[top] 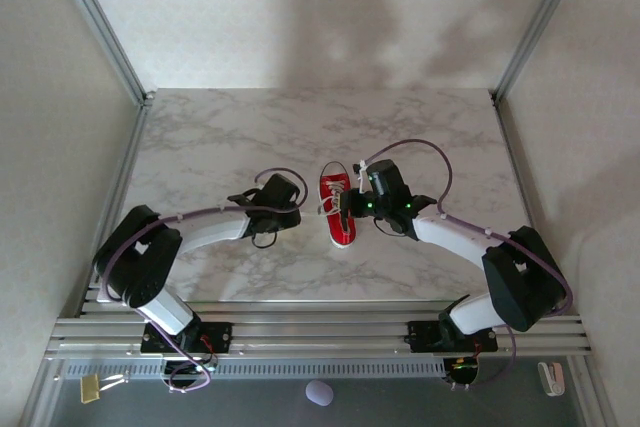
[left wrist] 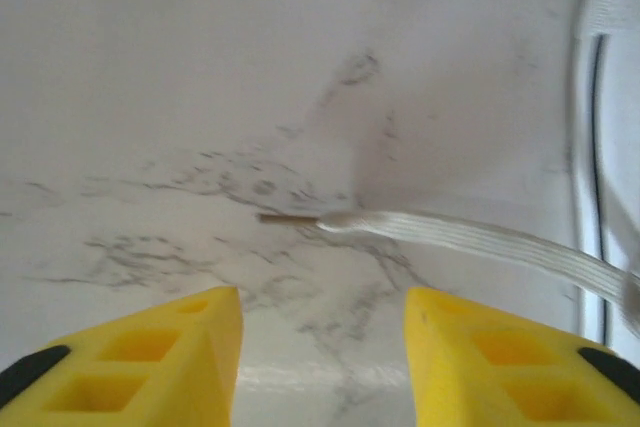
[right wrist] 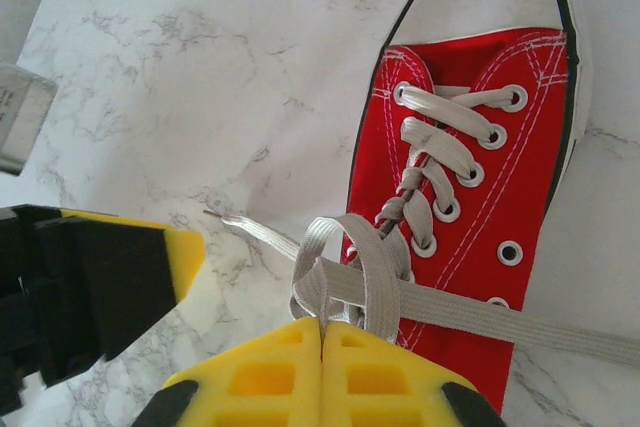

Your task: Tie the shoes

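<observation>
Marble counter [top: 200, 147], red sneaker [top: 337, 209] mid-surface between the two arms. Right end effector [right wrist: 322, 347] is pinched together on a lace loop [right wrist: 318, 247] next to the eyelets. Left end effector [left wrist: 322, 347] stands apart with nothing in it; the free lace tail [left wrist: 470, 239] lies flat just ahead of it. My read: left should go low, straddle the tail near its tip, close square, then pull outward while right holds tension. A flat lace slips easily.

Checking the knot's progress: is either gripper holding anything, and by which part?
The right gripper pinches the white lace at its loop; the left gripper is open, holding nothing.
</observation>
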`<action>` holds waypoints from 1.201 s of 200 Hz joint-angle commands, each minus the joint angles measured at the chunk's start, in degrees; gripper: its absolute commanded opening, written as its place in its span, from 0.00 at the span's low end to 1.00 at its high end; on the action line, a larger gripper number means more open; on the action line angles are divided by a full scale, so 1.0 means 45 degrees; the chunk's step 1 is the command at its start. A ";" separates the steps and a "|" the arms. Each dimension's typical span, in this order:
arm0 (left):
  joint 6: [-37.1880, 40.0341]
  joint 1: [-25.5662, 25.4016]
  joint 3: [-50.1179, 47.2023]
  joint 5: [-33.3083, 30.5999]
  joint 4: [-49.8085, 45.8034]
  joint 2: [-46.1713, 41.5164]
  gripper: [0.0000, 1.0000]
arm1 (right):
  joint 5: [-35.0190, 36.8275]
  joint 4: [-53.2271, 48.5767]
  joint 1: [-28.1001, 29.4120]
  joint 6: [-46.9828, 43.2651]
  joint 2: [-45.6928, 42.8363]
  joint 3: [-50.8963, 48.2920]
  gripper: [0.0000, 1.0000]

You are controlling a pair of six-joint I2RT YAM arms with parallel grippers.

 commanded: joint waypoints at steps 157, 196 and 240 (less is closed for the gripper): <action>-0.3232 -0.0437 0.2344 -0.1099 -0.1715 0.2358 0.46 | 0.0019 -0.0298 -0.0092 -0.0192 -0.0222 0.0106 0.00; -0.2976 -0.0442 0.2662 -0.1413 -0.1804 0.3081 0.44 | 0.0027 -0.0298 -0.0082 -0.0174 -0.0218 0.0141 0.00; -0.2606 -0.0436 0.3273 -0.1552 -0.1838 0.4075 0.35 | 0.0007 -0.0241 -0.0087 -0.0164 -0.0197 0.0087 0.00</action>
